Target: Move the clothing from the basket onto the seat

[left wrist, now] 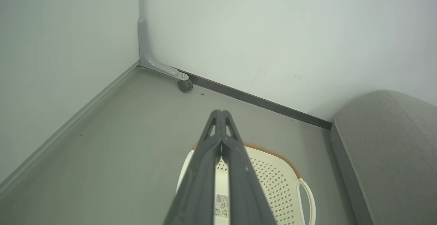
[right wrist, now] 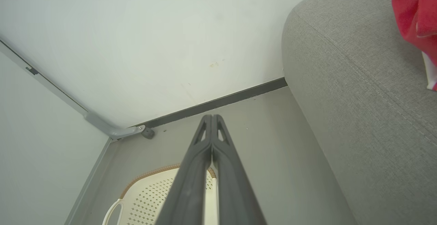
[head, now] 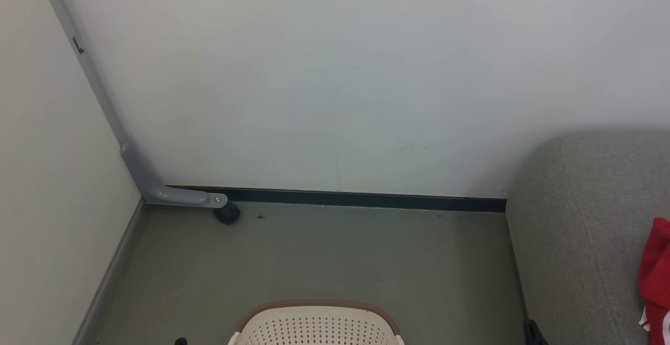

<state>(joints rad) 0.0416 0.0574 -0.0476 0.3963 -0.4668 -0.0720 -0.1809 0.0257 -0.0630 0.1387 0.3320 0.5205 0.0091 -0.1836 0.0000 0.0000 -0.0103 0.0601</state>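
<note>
Both grippers have their fingers pressed together, holding nothing: the left gripper [left wrist: 222, 113] hangs above the cream laundry basket [left wrist: 273, 180], the right gripper [right wrist: 211, 116] above the floor [right wrist: 266, 170] beside the seat's edge. Red clothing [head: 657, 277] lies on the grey seat [head: 576, 230], back from its rounded corner.

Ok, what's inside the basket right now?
A barcode sticker shows on the basket's bare perforated inside, nothing else visible. The left claw covers its middle, and its near end is cut off.
</note>
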